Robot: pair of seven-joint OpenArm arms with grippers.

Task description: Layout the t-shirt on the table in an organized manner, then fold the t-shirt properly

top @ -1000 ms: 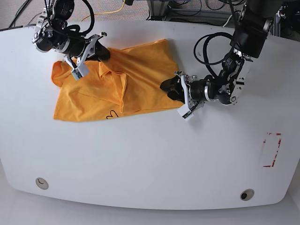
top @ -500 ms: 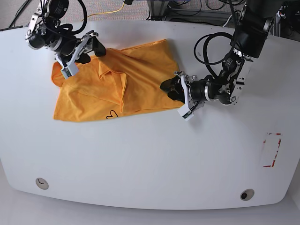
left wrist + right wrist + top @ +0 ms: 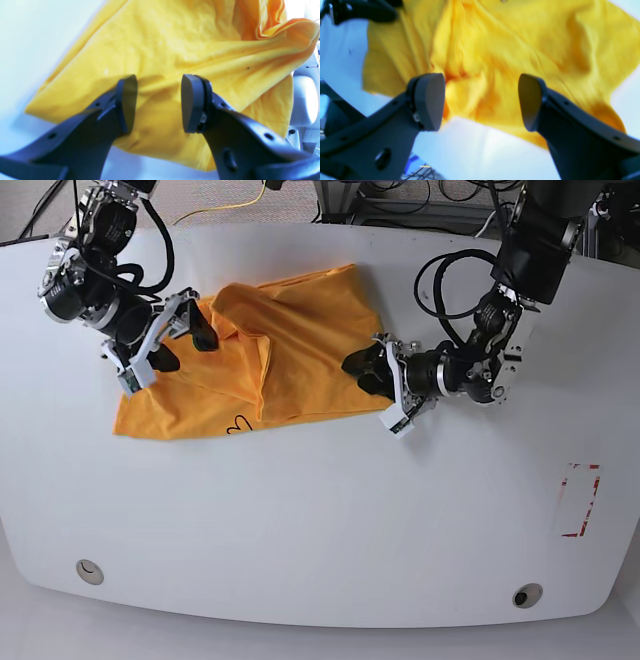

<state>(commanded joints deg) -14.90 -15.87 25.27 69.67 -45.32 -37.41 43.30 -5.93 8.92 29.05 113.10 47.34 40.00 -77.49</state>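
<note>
We've got the wrinkly orange-yellow short-sleeved t-shirt [image 3: 240, 355] bunched on the far-left part of the glossy white table [image 3: 320, 520], not flat: one layer is doubled over along a diagonal crease and a bit of black script peeks out at the near hem.

Left gripper [image 3: 158, 102]: jaws spread, nothing between them, poised over the shirt's right-hand edge with cloth visible through the gap. Released, not pinching.

Right gripper [image 3: 481, 100]: also wide apart and empty, hovering at the opposite edge by the sleeve side; the wrist view is blurred, so we can't say whether its pads touch fabric.

Our read: layout stage, no fold started.

Risks from here:
- Left jaws close on the doubled-over section and grab two layers. Pulling then drags the fold along instead of opening it.
- One arm pulls while the other has no hold. The whole shirt slides on the glossy top, since nothing pins it.
- Right gripper picks mid-panel cloth rather than a hem or corner. That makes a tent and more wrinkles.
- Shirt sits close to the far table edge; an outward tug could send a sleeve over it.
- Both arms are working the same small bundle, so crossing paths is possible if they converge on the crease.
</note>
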